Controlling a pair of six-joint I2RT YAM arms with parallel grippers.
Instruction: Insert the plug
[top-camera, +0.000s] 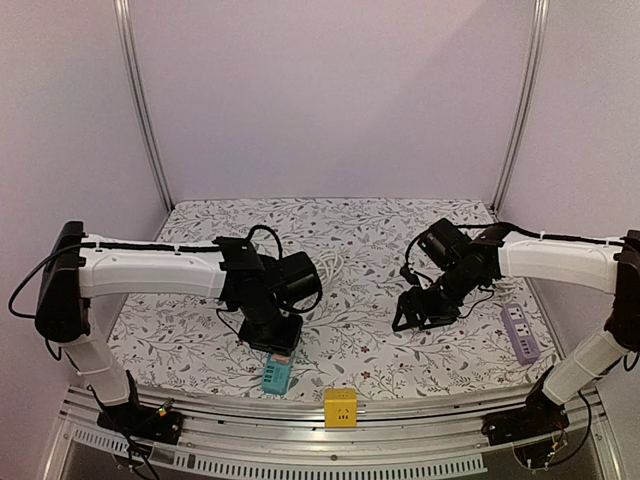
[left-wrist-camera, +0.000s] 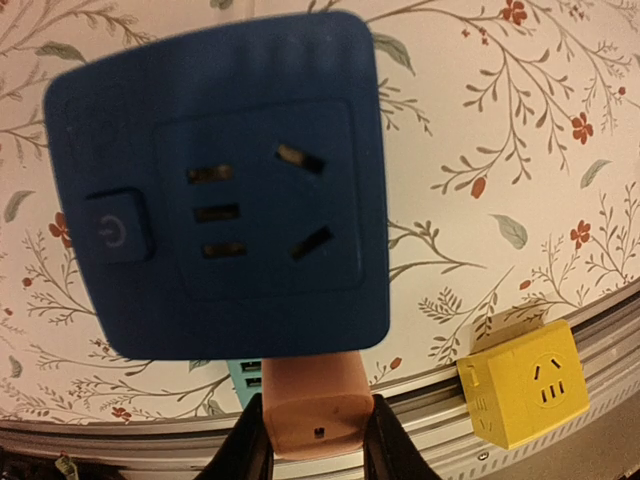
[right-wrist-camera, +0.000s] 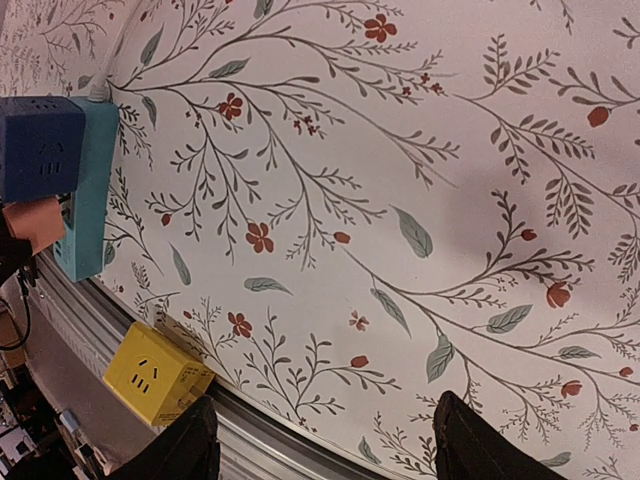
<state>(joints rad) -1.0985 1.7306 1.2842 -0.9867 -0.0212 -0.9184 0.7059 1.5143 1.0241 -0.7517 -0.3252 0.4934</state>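
My left gripper (left-wrist-camera: 310, 432) is shut on a salmon-pink plug body (left-wrist-camera: 312, 400), low over the table's near edge (top-camera: 281, 352). A dark blue cube socket (left-wrist-camera: 215, 190) with a power button covers the plug's far end, so its prongs are hidden. I cannot tell how the two are joined. A teal power strip (top-camera: 277, 378) lies just beneath them, and the right wrist view shows the blue cube (right-wrist-camera: 40, 145) against the teal strip (right-wrist-camera: 85, 190). My right gripper (right-wrist-camera: 325, 440) hangs open above the floral cloth right of centre (top-camera: 420, 310), nothing between its fingers.
A yellow cube socket (top-camera: 340, 406) sits on the metal rail at the front edge, also seen in the left wrist view (left-wrist-camera: 525, 385). A purple power strip (top-camera: 519, 331) lies at the right. A white cable (top-camera: 330, 265) is coiled behind the left arm.
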